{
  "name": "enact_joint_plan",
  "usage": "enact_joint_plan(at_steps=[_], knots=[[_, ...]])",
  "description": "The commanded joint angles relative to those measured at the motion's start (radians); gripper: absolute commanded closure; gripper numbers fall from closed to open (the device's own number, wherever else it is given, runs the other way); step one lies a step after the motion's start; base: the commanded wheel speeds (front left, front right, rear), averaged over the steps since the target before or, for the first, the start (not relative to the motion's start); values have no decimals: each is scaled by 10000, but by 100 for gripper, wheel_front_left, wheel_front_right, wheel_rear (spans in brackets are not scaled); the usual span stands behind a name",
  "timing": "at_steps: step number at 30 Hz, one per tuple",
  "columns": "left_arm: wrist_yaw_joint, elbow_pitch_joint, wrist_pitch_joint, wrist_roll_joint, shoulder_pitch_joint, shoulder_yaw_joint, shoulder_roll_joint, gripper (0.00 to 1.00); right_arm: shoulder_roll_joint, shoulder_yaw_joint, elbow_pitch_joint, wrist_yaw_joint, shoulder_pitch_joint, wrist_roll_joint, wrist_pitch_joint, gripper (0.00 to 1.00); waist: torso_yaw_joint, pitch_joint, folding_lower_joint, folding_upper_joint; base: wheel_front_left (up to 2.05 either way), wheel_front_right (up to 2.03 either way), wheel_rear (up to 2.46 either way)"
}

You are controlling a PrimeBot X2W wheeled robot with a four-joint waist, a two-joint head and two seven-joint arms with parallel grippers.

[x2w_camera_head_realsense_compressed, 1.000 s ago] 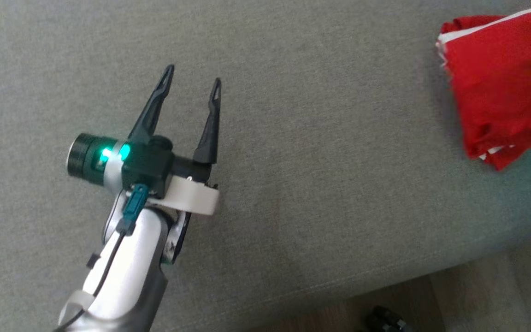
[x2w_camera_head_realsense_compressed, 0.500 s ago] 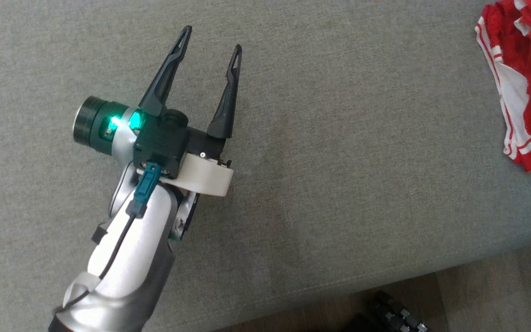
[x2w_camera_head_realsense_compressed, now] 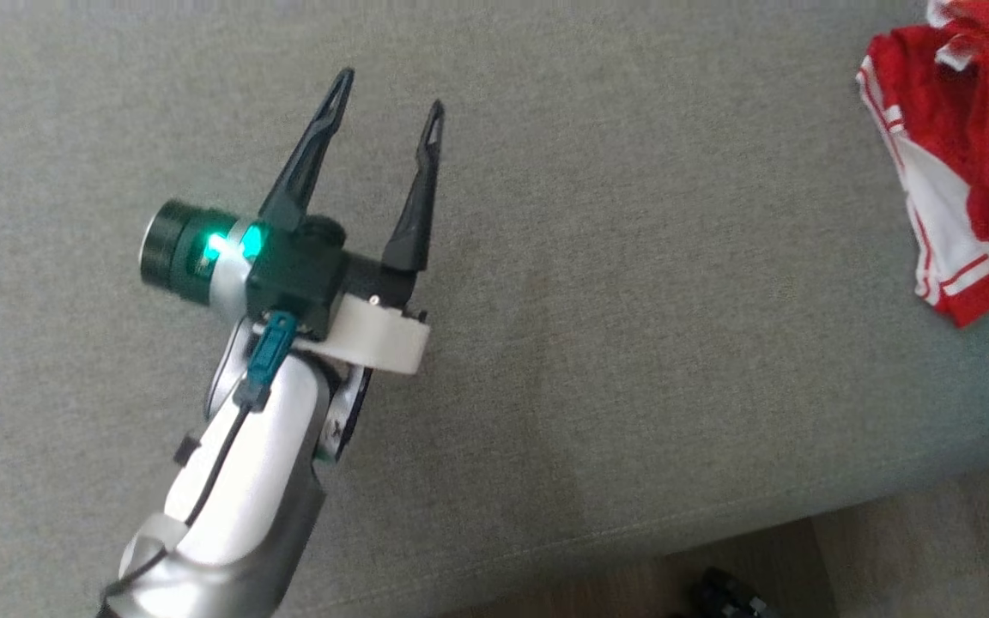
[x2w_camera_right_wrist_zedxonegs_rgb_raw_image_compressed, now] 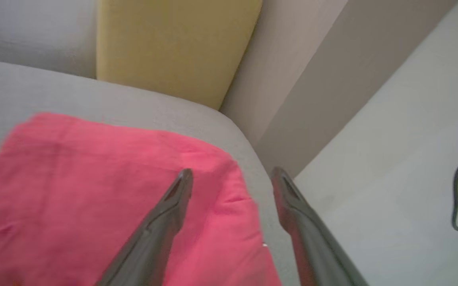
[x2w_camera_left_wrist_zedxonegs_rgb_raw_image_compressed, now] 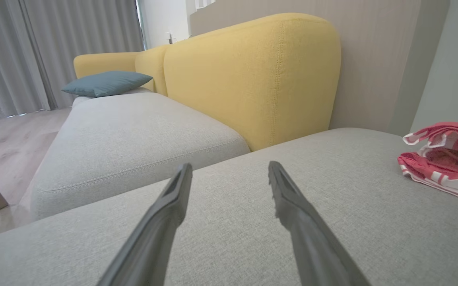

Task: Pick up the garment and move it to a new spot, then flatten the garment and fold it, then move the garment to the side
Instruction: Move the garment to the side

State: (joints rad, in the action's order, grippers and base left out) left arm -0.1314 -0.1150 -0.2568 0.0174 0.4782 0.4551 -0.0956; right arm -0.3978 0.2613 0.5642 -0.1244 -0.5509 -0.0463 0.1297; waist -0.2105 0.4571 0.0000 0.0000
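Right claw (x2w_camera_right_wrist_zedxonegs_rgb_raw_image_compressed: pixel 229 173) has opened above red garment (x2w_camera_right_wrist_zedxonegs_rgb_raw_image_compressed: pixel 94 190)

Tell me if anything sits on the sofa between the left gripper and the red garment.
Nothing visible does. The left gripper hangs open over the bare grey seat cushion. The red garment lies crumpled off to its right, with plain upholstery between them.

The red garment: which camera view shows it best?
The left wrist view. There the red garment lies sharp on the grey cushion, with its white stripes and folds clear, only its right end cut off. The head view catches part of it at the upper right corner. The right wrist view shows it close but blurred.
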Motion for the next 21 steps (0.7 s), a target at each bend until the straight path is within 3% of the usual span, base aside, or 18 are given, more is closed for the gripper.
enact_joint_plan(at_steps=[1, 11, 21], knots=[[-82, 279, -49, 69, -191, -325, -145, 0, 83, -99, -538, -63, 513, 87, 211, 0, 27, -372, 0, 0, 0, 0, 0], [-462, 281, -49, 582, -1575, -758, -206, 0, 1965, -953, -3486, -63, 2774, 1084, 201, 0, 531, -1747, 0, 0, 0, 0, 0], [-721, 272, -49, 832, -2486, -1127, -288, 0, 2851, -1878, -5179, -63, 3942, 1288, -365, 0, 1507, -2607, 0, 0, 0, 0, 0]])
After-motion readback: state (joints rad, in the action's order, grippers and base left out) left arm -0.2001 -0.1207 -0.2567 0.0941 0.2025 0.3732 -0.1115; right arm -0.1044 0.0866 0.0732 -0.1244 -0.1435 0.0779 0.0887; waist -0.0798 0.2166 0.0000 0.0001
